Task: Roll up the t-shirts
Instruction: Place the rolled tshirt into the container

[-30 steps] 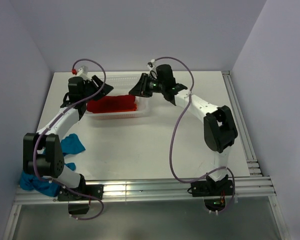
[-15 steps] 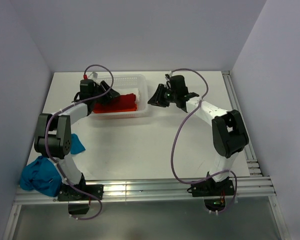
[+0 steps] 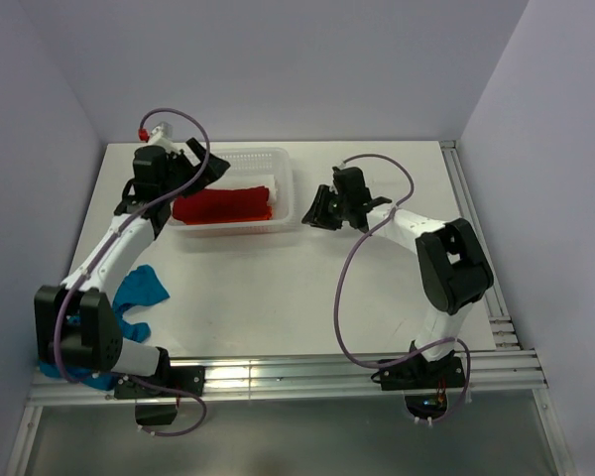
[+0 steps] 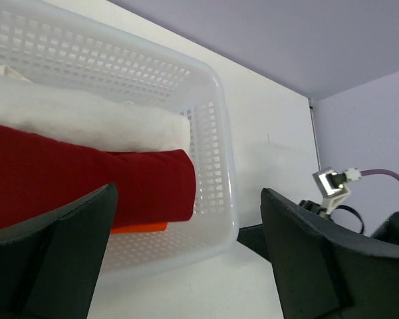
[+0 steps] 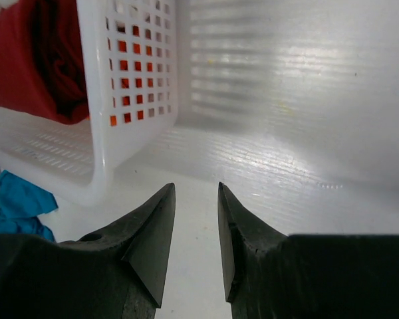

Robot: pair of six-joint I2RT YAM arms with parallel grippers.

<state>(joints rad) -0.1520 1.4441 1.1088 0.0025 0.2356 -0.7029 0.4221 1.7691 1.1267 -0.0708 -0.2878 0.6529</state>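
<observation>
- Top view: your left tool (image 3: 206,169) hangs in the upper left of the frame, at the left end of the white basket (image 3: 286,169). From here you cannot read how wide it stands. The dark red t-shirt (image 3: 223,206) lies rolled inside the basket, just below and right of that tool. The white t-shirt (image 3: 267,185) sits above it. Your right tool (image 3: 315,211) is just right of the basket, apart from any cloth. The teal-blue t-shirt (image 3: 139,288) lies heaped on the tabletop (image 3: 278,297) at lower left, well apart from both tools.
- Left wrist view: your left tool (image 4: 188,193) stands wide with nothing in it. The dark red roll fills the left centre, the white roll touching it above. A sliver of orange t-shirt (image 4: 139,227) shows beneath.
- Right wrist view: your right tool (image 5: 194,199) is narrow, with only bare tabletop in the gap. The basket corner is at upper left with the dark red cloth inside, and teal-blue cloth shows at the lower left edge.
</observation>
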